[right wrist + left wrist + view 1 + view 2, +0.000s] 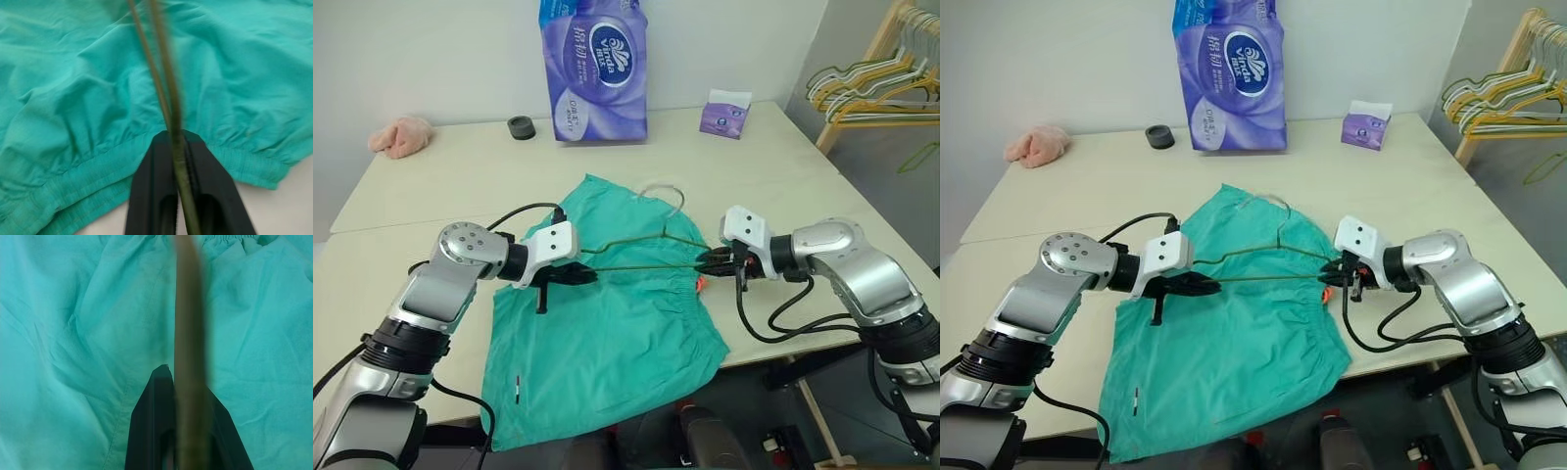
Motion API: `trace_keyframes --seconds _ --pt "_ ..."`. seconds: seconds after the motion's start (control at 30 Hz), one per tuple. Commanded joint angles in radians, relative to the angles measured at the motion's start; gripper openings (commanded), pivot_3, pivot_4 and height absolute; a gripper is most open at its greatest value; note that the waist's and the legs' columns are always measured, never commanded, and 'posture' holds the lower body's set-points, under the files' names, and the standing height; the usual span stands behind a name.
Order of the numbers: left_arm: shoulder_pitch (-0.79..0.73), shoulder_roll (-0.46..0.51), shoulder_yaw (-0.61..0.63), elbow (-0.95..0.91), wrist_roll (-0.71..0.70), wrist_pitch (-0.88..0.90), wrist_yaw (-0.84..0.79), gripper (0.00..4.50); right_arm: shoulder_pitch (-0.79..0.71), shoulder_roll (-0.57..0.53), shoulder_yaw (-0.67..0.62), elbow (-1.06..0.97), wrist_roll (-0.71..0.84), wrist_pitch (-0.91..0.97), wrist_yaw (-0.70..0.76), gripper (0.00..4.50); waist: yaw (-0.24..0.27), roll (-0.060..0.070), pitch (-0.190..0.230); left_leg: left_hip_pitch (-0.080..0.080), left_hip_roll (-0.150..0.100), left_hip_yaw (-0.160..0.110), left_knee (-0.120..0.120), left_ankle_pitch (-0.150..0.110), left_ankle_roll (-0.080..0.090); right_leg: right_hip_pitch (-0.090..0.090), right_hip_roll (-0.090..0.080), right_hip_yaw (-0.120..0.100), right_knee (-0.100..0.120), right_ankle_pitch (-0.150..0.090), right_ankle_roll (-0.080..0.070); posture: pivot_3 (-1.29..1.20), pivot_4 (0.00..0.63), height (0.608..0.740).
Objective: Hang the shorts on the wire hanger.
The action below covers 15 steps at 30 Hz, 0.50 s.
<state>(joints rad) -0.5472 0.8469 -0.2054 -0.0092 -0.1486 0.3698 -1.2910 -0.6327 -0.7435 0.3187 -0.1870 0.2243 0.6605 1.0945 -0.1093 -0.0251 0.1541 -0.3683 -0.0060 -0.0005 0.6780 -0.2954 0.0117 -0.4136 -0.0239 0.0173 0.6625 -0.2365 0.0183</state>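
pinching each end of the wire hanger [646, 250], the left gripper [579, 275] and right gripper [713, 260] are clamped on it above the shorts [607, 343]; these are spread at the table's [440, 176] front edge

I see teal-green shorts [607, 333] of thin, matt, creased cloth with a gathered waistband. The thin olive-green wire hanger [646, 253] looks like smooth coated metal. The pale tabletop [783, 166] is smooth and matt. The purple tissue pack [595, 69] has glossy plastic wrap.
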Motion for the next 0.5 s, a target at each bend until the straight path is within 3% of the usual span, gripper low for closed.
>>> trace_keyframes --seconds 0.03,0.2,0.37,0.5 --pt "-0.007 0.003 0.021 -0.046 -0.028 0.008 -0.009 0.00 0.003 -0.012 -0.019 -0.024 -0.005 -0.019 0.005 0.03 -0.001 0.000 0.000 0.000 0.000 0.000 0.000 0.000 0.000 0.000 0.000 0.000 0.000 0.000 0.000 -0.16 0.112 0.740" --pt "-0.011 -0.017 0.035 -0.034 -0.054 0.019 -0.010 0.00 0.023 -0.017 -0.036 -0.037 0.010 -0.009 0.016 0.03 0.000 0.000 0.000 0.000 0.000 0.000 0.000 0.000 0.000 0.000 0.000 0.000 0.000 0.000 0.000 -0.17 0.112 0.740" --pt "-0.023 -0.070 0.078 0.021 -0.065 -0.001 0.057 1.29 0.043 -0.026 -0.069 -0.051 0.037 0.027 0.007 0.00 0.000 0.000 0.000 0.000 0.000 0.000 0.001 0.000 0.000 0.000 0.000 0.000 0.000 0.000 0.000 -0.17 0.112 0.740" --pt "-0.059 -0.169 0.195 0.114 -0.089 -0.039 0.230 2.44 0.102 -0.067 -0.138 -0.063 0.075 0.091 -0.009 0.00 0.007 -0.001 0.000 0.000 0.000 0.000 0.001 0.000 0.000 0.000 0.000 0.000 0.000 0.000 0.000 -0.17 0.115 0.740"
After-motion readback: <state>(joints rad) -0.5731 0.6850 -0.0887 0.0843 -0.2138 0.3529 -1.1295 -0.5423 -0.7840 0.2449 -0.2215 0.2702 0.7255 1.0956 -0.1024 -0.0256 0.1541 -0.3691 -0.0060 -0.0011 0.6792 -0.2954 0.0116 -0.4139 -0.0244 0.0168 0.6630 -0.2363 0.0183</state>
